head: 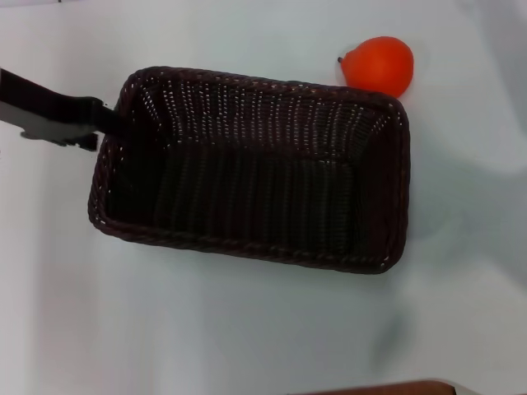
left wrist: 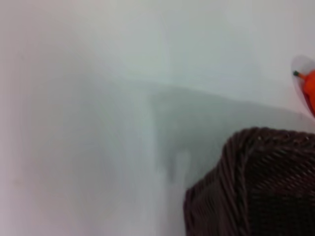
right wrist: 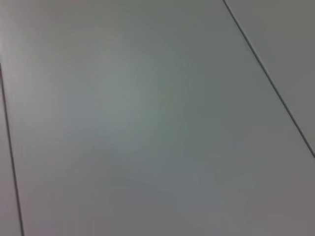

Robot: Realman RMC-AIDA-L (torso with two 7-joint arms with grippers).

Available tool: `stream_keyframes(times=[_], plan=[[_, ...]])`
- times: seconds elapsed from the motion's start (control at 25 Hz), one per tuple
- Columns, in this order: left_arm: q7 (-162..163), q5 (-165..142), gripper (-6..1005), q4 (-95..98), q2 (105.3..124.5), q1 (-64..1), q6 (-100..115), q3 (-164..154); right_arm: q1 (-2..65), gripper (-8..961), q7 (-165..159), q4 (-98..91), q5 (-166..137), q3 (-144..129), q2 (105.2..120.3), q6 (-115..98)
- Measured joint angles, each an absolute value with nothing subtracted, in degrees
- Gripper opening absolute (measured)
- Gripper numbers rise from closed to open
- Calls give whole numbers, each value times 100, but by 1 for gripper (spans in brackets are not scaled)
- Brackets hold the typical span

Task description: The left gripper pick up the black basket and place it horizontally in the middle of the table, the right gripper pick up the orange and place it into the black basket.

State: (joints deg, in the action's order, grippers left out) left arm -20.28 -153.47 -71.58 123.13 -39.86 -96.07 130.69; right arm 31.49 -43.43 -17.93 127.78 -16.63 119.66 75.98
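The black basket (head: 401, 189) lies lengthwise across the middle of the table (head: 206, 329), open side up and empty. The orange (head: 380, 66) sits on the table just behind the basket's far right corner, touching or nearly touching the rim. My left gripper (head: 103, 122) reaches in from the left edge as a dark shape and meets the basket's left rim near its far corner. The left wrist view shows one basket corner (left wrist: 256, 187) and a sliver of the orange (left wrist: 310, 91). My right gripper is out of view.
A brown edge (head: 387, 388) shows at the bottom of the head view. The right wrist view shows only a pale surface crossed by thin dark lines (right wrist: 268, 73).
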Motion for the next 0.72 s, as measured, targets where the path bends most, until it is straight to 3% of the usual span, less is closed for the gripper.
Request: stream_keyframes(times=[0.24,0.48,0.72], plan=[[-2590,-15226,663,-7403,12166,-3819,-9307,13534,2706,903,-5169,-2381,12539,-2580,11930,7553],[-3971,-13460,923,-8034,12241,-3173,-8615,14576,2288,903,-7822,-4307,10229,-3552,11862,6823],[-5759,-10613,920,-7795,12377,-2231,-8152,15193,2469,903,-11404,-6378,6977,-3576,11732,7438]])
